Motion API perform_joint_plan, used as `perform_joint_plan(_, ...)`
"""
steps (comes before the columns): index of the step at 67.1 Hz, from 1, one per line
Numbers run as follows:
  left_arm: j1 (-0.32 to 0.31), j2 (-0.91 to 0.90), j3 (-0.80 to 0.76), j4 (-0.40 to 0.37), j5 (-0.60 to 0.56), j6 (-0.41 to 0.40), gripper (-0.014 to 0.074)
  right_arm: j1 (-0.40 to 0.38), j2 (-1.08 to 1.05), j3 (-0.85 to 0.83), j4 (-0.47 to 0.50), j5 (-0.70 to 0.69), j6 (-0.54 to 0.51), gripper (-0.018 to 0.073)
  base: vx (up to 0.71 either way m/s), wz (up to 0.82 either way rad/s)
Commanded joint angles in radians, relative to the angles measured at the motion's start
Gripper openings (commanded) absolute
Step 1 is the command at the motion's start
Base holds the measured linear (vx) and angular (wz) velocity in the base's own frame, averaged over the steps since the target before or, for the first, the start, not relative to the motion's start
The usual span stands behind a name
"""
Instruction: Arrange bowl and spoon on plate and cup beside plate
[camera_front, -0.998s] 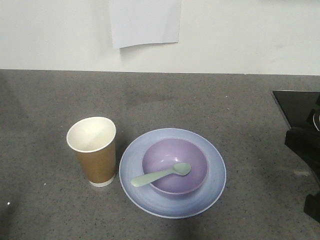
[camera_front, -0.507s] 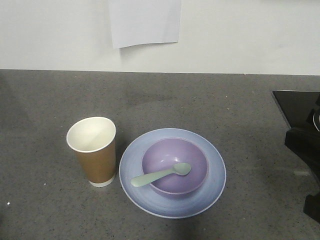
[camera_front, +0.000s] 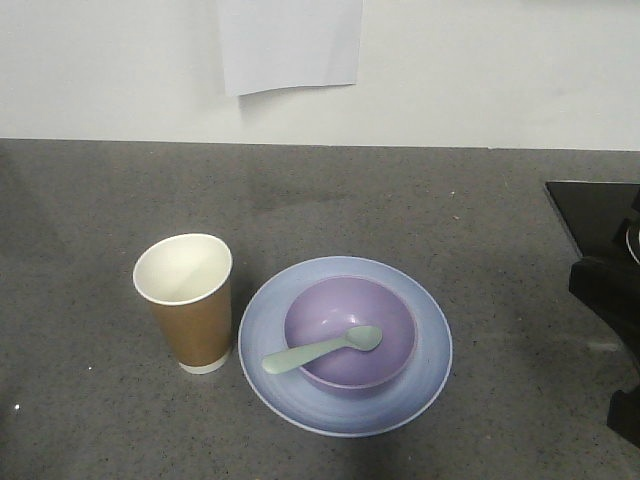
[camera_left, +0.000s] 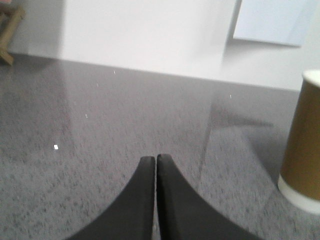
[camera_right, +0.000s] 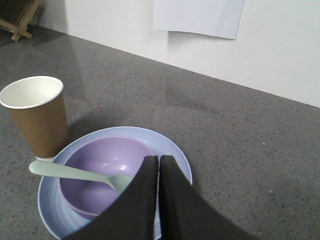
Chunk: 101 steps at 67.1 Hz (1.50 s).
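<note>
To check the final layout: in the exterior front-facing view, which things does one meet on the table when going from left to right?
cup → plate → spoon, which lies in the bowl → dark equipment at the right edge

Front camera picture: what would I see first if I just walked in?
You'd first spot the purple bowl sitting in the middle of the light blue plate, with a mint-green spoon resting in it, handle poking over the rim. Just left of the plate stands a tall brown paper cup, upright on the grey table.
</note>
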Motion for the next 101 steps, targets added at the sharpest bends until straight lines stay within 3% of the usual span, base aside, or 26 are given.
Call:
perform_joint_plan(1,-0.001,-0.013,0.021,0.156,-0.126,-0.185,-0.0006,-0.002,0.001,-0.027,0.015,-0.058,-0.002,-0.0004,0.00,0.00)
perform_joint_plan(5,-0.001,-0.013,0.021,0.170,-0.137,-0.216,-0.0006,-0.002,0.001,-0.027,0.015,-0.058,-0.002,-0.0004,0.00,0.00)
perform_joint_plan(18,-0.028,-0.014,0.022,0.132,-0.137,-0.202,-0.0006,-0.002,0.001,-0.027,0.015,-0.058,-0.002,-0.0004,0.00,0.00)
perform_joint_plan(24,-0.049,-0.014,0.022,0.123,-0.136,-0.170,-0.0006,-0.002,0.001,-0.027,0.015,-0.058,-0.002,-0.0004,0.00,0.00)
perform_joint_plan(35,-0.052,-0.014,0.022,0.010,-0.137,-0.058,-0.0006,-0.002,0.001,-0.027,0.015,-0.058,-0.002,-0.0004,0.00,0.00)
perform_joint_plan(43,-0.052,-0.014,0.022,-0.022,-0.138,-0.013,-0.0006,-0.002,0.001,-0.027,0.015,-0.058,-0.002,-0.0004,0.00,0.00)
perform_joint_plan(101,-0.034,-0.014,0.021,-0.022,-0.135,-0.004,-0.0006,-0.002,0.001,-0.027,0.015,-0.051,-0.002,-0.0004,0.00,0.00)
